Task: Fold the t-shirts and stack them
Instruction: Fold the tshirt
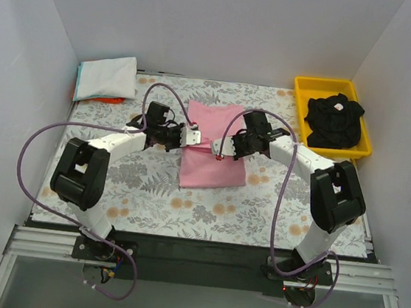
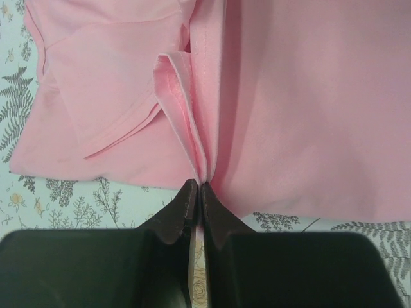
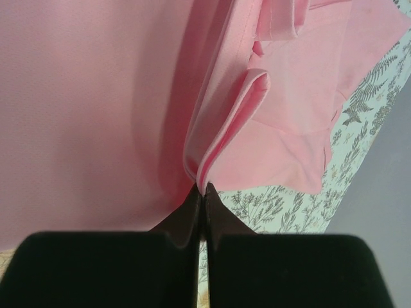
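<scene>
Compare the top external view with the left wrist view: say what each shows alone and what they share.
Only the top external view shows the black t-shirt in the yellow tray, the folded stack at the far left, and the right end effector. Only the left wrist view shows, close up, the left end effector shut on a pinched fold of the pink t-shirt. Both show the pink t-shirt, the left end effector and the floral table cloth.
</scene>
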Tool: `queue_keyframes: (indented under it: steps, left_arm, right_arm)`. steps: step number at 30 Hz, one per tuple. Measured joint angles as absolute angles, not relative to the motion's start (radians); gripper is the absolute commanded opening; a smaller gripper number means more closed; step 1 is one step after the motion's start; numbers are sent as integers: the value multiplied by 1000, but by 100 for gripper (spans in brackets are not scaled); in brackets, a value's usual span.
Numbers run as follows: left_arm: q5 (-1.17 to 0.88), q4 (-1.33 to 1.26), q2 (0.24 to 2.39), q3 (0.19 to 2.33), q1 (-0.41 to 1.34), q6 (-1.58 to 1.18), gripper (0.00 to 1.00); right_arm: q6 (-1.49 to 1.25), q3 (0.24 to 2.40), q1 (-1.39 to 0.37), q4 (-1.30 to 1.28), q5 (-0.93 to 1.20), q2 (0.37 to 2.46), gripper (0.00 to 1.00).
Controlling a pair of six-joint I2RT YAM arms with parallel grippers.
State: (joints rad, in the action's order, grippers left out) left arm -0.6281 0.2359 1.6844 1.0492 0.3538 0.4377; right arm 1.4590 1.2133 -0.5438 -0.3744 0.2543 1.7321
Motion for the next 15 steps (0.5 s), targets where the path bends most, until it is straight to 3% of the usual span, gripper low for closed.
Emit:
queue_keyframes:
  steps: [15]
  left_arm:
    - [-625,131,1840,1116,336,449,0]
  right_arm:
    - [1464,1265,-505,-299,257,1868,1]
